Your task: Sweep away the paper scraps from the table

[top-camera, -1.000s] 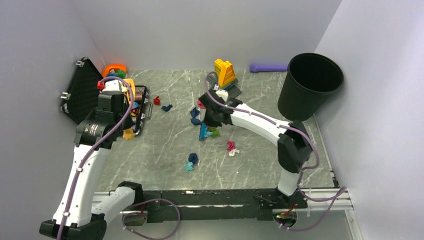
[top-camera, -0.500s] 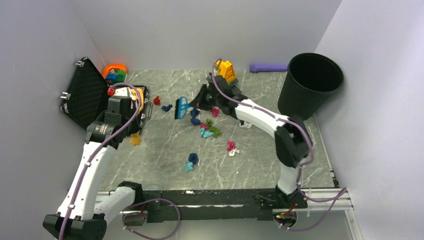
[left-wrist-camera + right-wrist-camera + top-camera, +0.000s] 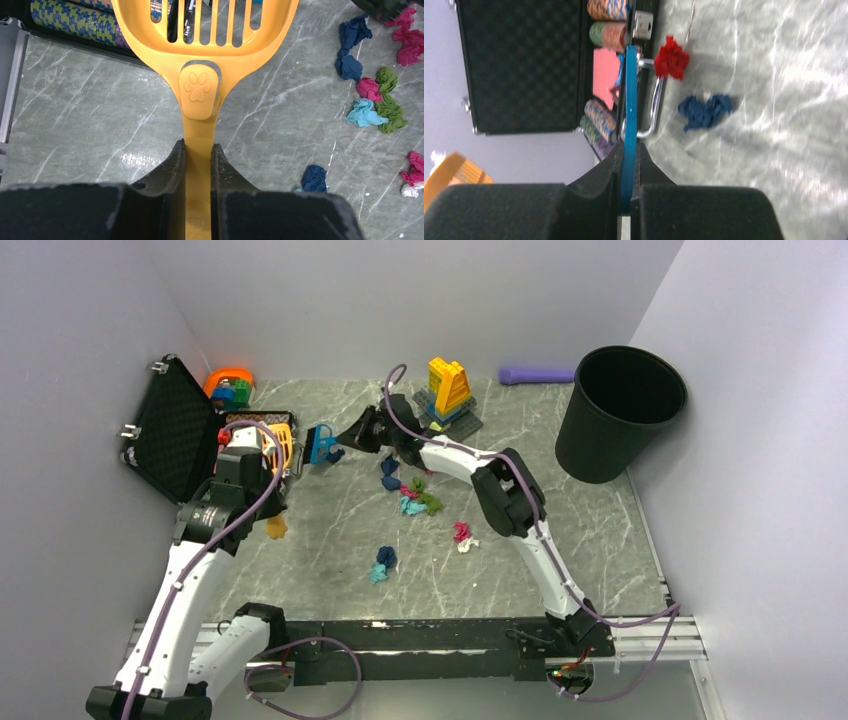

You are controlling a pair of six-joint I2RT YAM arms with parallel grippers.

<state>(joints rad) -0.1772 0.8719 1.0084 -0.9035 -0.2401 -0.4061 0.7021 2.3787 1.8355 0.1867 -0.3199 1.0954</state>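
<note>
Paper scraps lie on the grey marble table: a cluster of blue, pink, teal and green wads, a pink and white pair, a blue and teal pair. My left gripper is shut on the handle of a yellow slotted scoop, held above the table beside the case. My right gripper is shut on a blue brush, seen edge-on, reaching far left. A red wad and a dark blue wad lie just right of the brush.
An open black case with striped poker chips stands at the left. A black bin stands at the back right. A yellow toy brick build and a purple object are at the back. A black rail runs along the near edge.
My right arm has swung left with the blue brush, from the middle cluster to beside the case. My left arm has shifted the scoop slightly nearer and rightward.
</note>
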